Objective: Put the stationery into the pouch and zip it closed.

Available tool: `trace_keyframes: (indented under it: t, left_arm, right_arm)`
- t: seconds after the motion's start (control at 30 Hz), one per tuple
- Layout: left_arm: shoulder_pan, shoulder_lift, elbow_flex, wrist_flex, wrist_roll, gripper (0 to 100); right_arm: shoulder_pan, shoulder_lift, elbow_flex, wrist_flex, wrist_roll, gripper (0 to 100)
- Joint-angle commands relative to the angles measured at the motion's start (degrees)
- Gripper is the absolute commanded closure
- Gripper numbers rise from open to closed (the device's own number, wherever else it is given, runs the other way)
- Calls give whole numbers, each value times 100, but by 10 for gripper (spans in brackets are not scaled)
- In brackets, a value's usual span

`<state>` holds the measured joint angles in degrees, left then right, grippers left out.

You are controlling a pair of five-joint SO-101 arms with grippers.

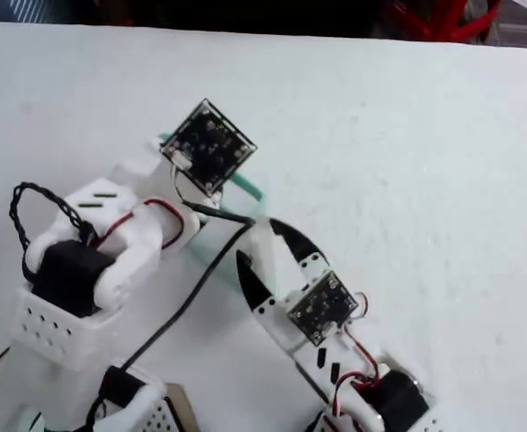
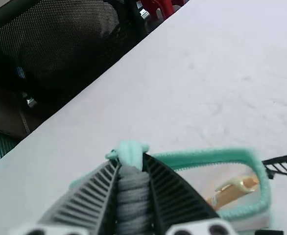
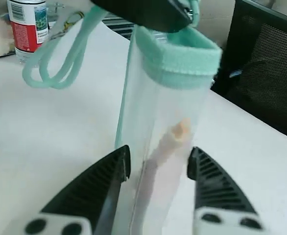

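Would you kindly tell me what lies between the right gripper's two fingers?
The clear, teal-edged pouch lies between the right gripper's open fingers, as the right wrist view shows.

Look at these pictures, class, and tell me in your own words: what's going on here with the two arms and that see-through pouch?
The left gripper is clamped on the teal-trimmed end of the clear pouch. The right gripper is open, with a finger on either side of the pouch's body and not closed on it. A pale pen-like item is inside the pouch. Whether the zip is fully shut cannot be told.
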<state>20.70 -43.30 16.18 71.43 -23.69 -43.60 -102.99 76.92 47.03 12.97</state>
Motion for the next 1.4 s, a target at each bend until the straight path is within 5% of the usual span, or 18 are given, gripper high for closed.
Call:
trace_keyframes:
  t: [0.0,0.3,0.53,0.67,0.8,1.17,1.37]
  left_arm:
    - [-31,31,35,26,53,974]
    - [-31,31,0,255,53,974]
    - [-31,31,-9,246,53,974]
    - [-40,31,-18,220,53,974]
    - [22,31,-35,193,79,974]
    - [2879,-303,-818,1670,114,976]
    - [2862,-338,-853,2048,404,976]
  right_arm:
    - [-40,-31,325,-989,132,789]
    - [-40,101,554,-1789,484,793]
    - [-13,2009,352,-2800,448,800]
    - [233,2167,167,-2835,440,980]
    - [330,1516,440,-2791,440,985]
    - [409,919,826,-2958,62,981]
    - [716,927,668,-2914,-281,981]
